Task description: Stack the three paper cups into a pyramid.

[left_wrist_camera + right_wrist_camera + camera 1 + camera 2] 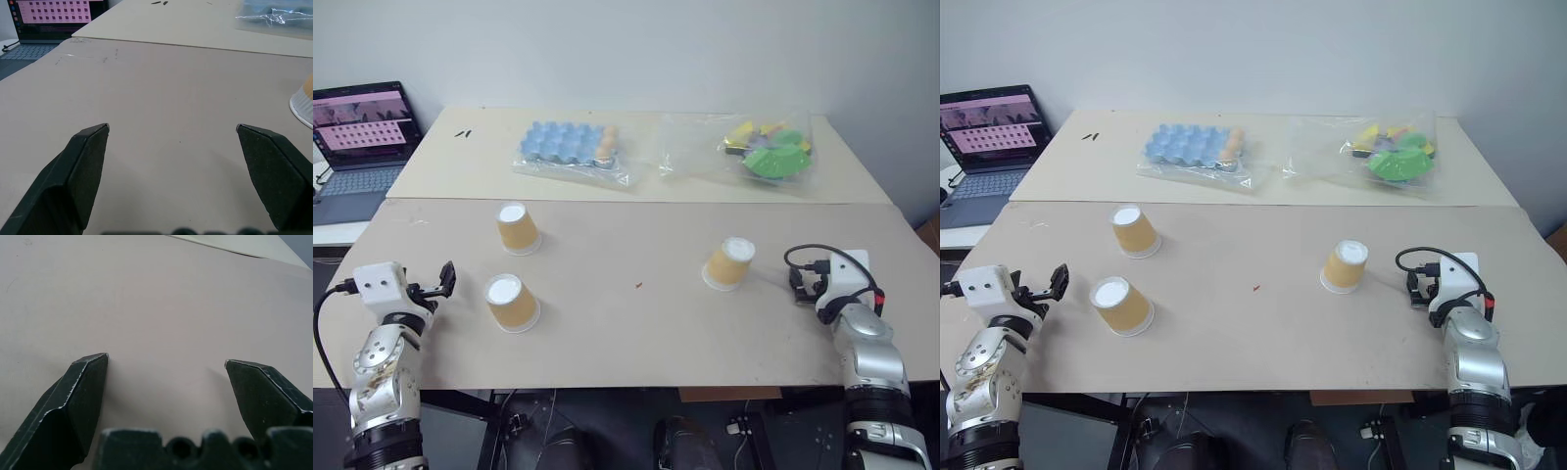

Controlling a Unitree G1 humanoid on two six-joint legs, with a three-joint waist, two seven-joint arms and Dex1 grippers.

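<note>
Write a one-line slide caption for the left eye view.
Three upturned cups stand apart on the table.

3 matt tan paper cups (517,302) on a smooth matt beige table (636,333), glossy clear plastic bags (744,147).

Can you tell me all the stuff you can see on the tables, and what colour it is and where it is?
paper cups: 3, tan with white bases, upside down on the near table; far left one, near left one, right one, all apart
egg tray: 1, blue, in clear wrap, far table, left of middle
plastic bag of toys: 1, clear with green and yellow pieces, far table, right
laptop: 1, open, pink screen, on a lower surface at far left
tables: 2, beige; near table, far table
left tool: 1, black fingers, open, near the left edge of the near table
right tool: 1, black fingers, open, right of the right cup
</note>
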